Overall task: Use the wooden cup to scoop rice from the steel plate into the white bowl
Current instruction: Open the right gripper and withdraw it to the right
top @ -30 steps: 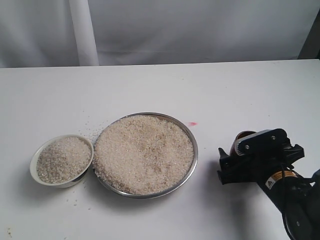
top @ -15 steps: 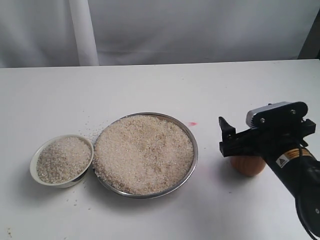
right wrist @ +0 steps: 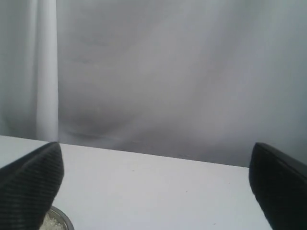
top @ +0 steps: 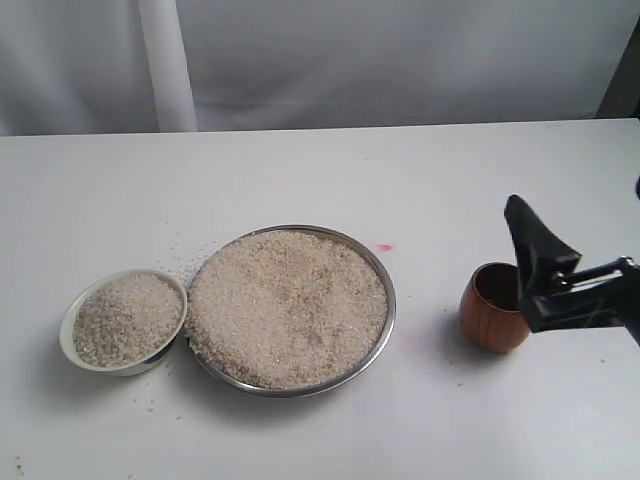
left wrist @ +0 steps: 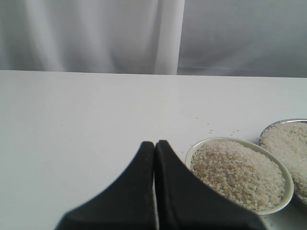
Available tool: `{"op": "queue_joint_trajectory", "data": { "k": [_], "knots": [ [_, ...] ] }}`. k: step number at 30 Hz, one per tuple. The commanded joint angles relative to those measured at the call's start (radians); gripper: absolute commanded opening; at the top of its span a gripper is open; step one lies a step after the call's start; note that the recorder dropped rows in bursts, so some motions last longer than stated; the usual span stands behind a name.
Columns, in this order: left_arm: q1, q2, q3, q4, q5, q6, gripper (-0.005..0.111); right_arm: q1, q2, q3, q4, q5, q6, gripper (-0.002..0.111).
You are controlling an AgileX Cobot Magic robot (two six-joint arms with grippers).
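Since a second ago the right gripper (right wrist: 154, 160) has lifted off and drawn back to the right, so the wooden cup (top: 494, 310), a small rounded tumbler of glossy reddish-brown wood, now stands uncovered and upright on the white table (top: 330, 170), dark mouth facing up. The cup sits well to the right of the steel plate (top: 389, 318), a wide shallow dish of shiny silver metal heaped with rice (top: 290, 305), pale beige uncooked grains. Just left of the plate, almost touching its rim, is the white bowl (top: 69, 318), small, round and off-white, also filled with rice. Stray grains (top: 185, 262) lie on the table beyond the bowl. A small pink mark (top: 385, 247) shows just right of the plate's far side. The right gripper's jaws stand wide apart with nothing between them. The left gripper (left wrist: 154, 148) has its black fingers pressed together, empty, near the bowl.
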Motion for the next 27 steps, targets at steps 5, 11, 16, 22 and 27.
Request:
{"op": "queue_joint_trajectory", "data": {
  "k": [5,11,16,22,27],
  "knots": [
    [-0.005,0.000,-0.006,-0.006,-0.007,-0.002,0.000,0.026,-0.078,0.050,0.056,-0.010,-0.002,0.078],
    [-0.005,0.000,-0.006,-0.006,-0.007,-0.002,0.000,0.026,-0.078,0.050,0.046,-0.010,-0.002,0.035],
    [-0.005,0.000,-0.006,-0.006,-0.007,-0.002,0.000,0.026,-0.078,0.050,0.017,-0.010,0.001,0.000],
    [-0.005,0.000,-0.006,-0.006,-0.007,-0.002,0.000,0.026,-0.078,0.050,0.017,-0.010,0.001,0.000],
    [-0.005,0.000,-0.006,-0.006,-0.007,-0.002,0.000,0.026,-0.078,0.050,0.017,-0.010,0.001,0.000]
  ]
}}
